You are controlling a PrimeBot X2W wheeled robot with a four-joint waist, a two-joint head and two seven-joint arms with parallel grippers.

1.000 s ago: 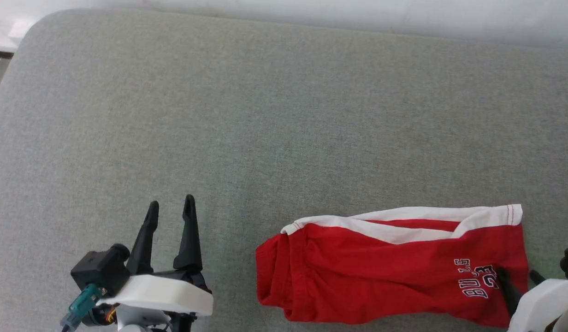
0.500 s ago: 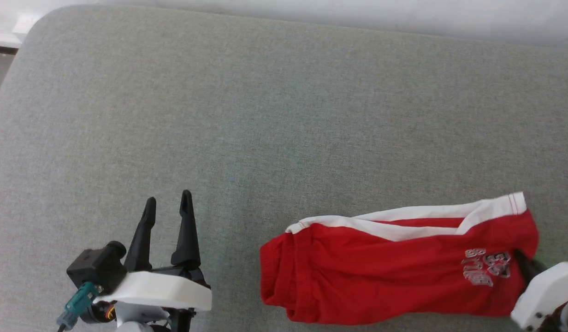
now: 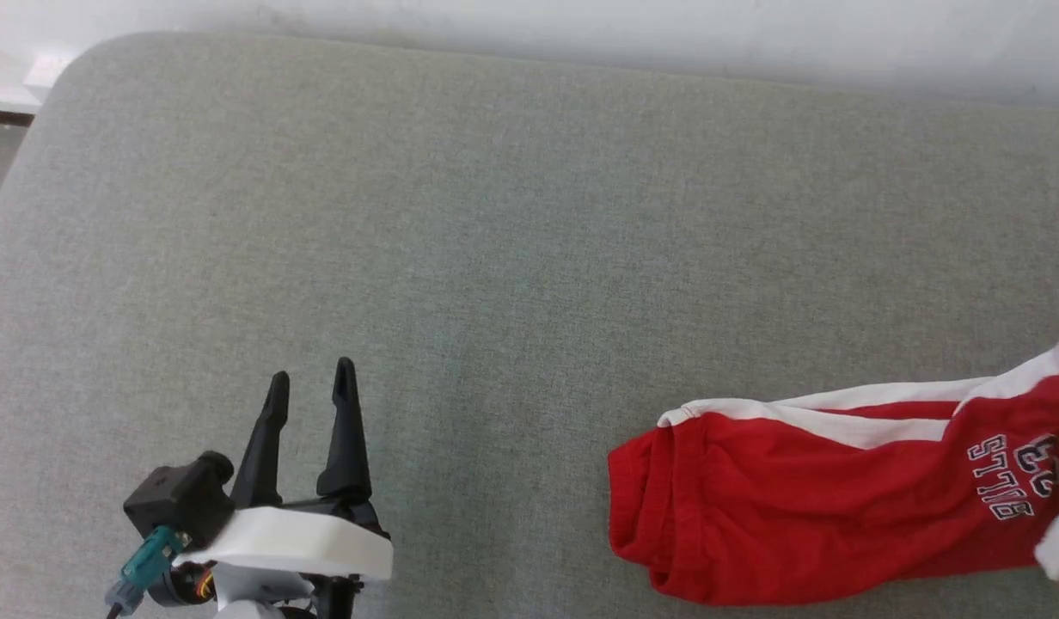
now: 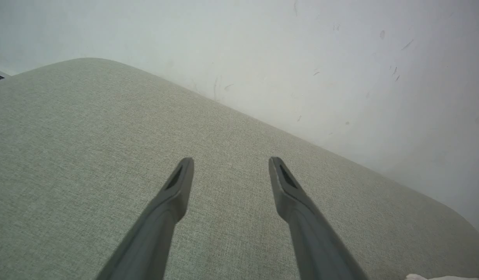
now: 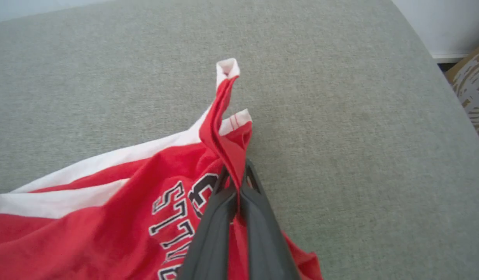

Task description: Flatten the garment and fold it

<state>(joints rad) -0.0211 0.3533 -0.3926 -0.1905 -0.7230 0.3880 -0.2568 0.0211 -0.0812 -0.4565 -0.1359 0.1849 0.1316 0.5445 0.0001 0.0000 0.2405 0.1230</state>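
While the head view cuts the red shorts (image 3: 796, 507) off at its 4 o'clock edge, the right wrist view shows the right gripper (image 5: 236, 173) pinched tight on the lifted leg hem beside the lettering. At 7 o'clock the left gripper (image 3: 312, 376) has its fingers apart, holding nothing. Bare grey cushion (image 3: 495, 215) spreads from 9 to 1 o'clock, up to the wall (image 4: 301, 58).

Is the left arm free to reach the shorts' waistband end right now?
Probably yes: only bare cushion lies between the open left tool and the waistband end of the shorts.
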